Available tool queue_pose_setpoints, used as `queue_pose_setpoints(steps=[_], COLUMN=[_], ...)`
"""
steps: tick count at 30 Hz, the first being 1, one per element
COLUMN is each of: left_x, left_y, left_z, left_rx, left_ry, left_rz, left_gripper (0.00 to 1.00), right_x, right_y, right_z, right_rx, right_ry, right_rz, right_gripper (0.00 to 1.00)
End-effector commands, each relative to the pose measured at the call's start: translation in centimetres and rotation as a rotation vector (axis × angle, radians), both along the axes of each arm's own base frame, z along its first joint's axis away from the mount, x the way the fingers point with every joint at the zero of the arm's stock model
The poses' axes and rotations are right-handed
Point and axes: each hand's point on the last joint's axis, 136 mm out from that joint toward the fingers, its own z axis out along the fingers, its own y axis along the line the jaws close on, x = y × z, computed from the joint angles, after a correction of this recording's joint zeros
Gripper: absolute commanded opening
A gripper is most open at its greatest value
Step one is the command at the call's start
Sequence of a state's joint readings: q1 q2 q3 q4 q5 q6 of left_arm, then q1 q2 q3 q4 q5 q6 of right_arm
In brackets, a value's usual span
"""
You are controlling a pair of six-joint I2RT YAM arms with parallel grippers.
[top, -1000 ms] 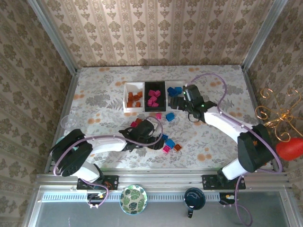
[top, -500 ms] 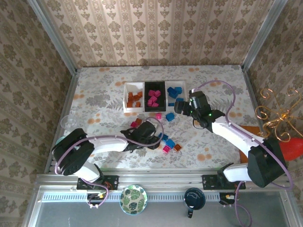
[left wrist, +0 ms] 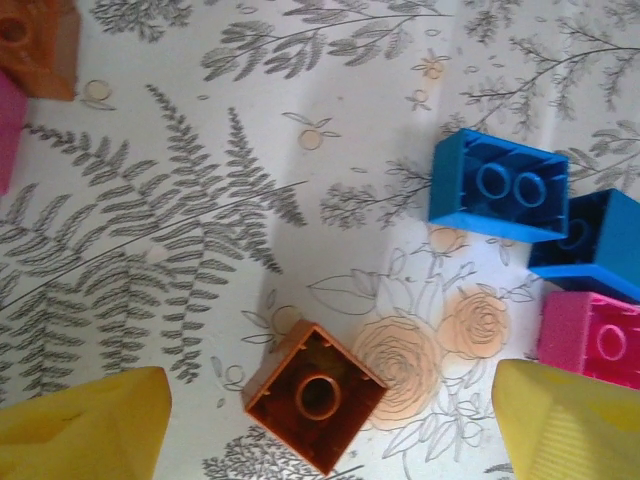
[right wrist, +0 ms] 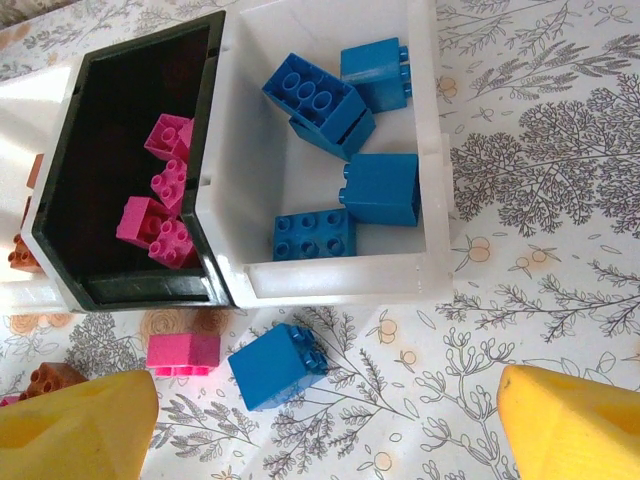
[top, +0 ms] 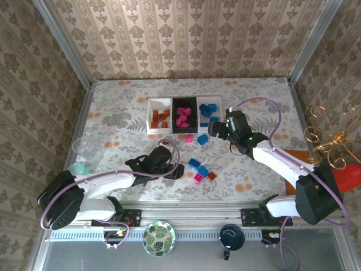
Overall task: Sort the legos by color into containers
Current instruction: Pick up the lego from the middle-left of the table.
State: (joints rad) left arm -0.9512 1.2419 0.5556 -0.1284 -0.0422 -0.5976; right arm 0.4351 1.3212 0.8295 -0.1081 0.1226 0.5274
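A left white tray point(top: 159, 105), a black middle tray point(right wrist: 140, 290) and a right white tray point(right wrist: 340, 280) are standing joined in a row at upper centre of the overhead view. They are holding orange-brown bricks point(top: 161, 117), pink bricks point(right wrist: 160, 190) and blue bricks point(right wrist: 380, 188) respectively. Just below the row, a loose pink brick point(right wrist: 183, 353) and a loose blue brick point(right wrist: 275, 364) are lying side by side. At lower centre, an orange brick point(left wrist: 316, 396) is lying hollow side up, apart from two blue neighbours point(left wrist: 498, 186).
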Motion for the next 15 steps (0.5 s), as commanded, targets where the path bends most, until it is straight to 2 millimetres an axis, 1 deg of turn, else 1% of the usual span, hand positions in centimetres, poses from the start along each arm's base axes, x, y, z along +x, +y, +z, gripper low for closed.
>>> queue_pose_setpoints(steps=[1, 5, 8, 10, 15], left_x=[-0.4, -1.0, -0.9, -0.8, -0.3], left_y=[-0.2, 0.2, 0.4, 0.1, -1.5], left_z=[-1.0, -3.4, -4.6, -4.9, -4.5], left_rx=[0.054, 0.130, 0.166, 0.159, 0.110], left_ry=[0.023, 0.051, 0.056, 0.051, 0.021], left_rz=[-0.025, -0.020, -0.004, -0.008, -0.049], left_gripper=[0.87, 0.88, 0.85, 0.79, 0.61], right_x=[-0.3, -0.4, -0.5, -0.6, -0.7], right_y=[0.1, 0.0, 0.0, 0.0, -0.2], right_z=[0.8, 0.6, 0.8, 1.0, 1.0], right_rx=[0.018, 0.015, 0.018, 0.020, 0.017], right_ry=[-0.023, -0.017, -0.021, -0.025, -0.025], right_rz=[-0.002, -0.001, -0.001, -0.001, -0.004], right_gripper=[0.89, 0.89, 0.89, 0.89, 0.89])
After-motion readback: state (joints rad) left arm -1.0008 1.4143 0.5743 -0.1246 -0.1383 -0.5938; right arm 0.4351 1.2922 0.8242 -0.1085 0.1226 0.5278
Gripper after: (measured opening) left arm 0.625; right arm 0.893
